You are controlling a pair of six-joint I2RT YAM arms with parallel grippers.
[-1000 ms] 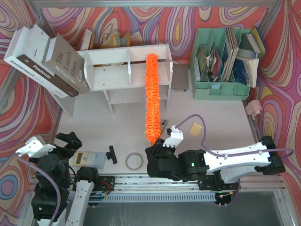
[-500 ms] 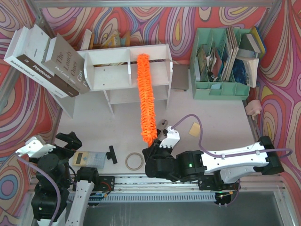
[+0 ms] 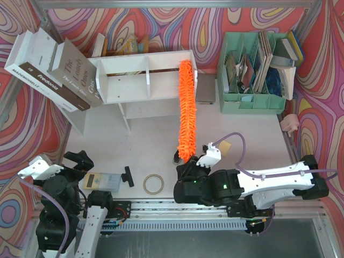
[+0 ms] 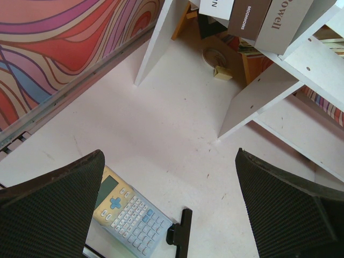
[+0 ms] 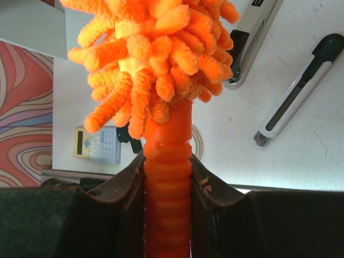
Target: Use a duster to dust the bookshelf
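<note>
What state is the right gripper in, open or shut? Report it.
Shut. The right gripper has both fingers pressed against the ribbed handle of the long fluffy orange microfibre duster, with no gap showing.

Holds left arm (image 3: 54,196) folded at base, jaws wide apart; reaches right arm (image 3: 269,180) inward, jaws clamped on duster (image 3: 186,107).

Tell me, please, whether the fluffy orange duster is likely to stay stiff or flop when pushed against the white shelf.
Probably stiff: the long fluffy orange microfibre duster runs nearly straight from the right pincer to the white wooden bookshelf. Its soft pile would likely squash rather than slide. The ribbed orange handle should resist slipping.
</note>
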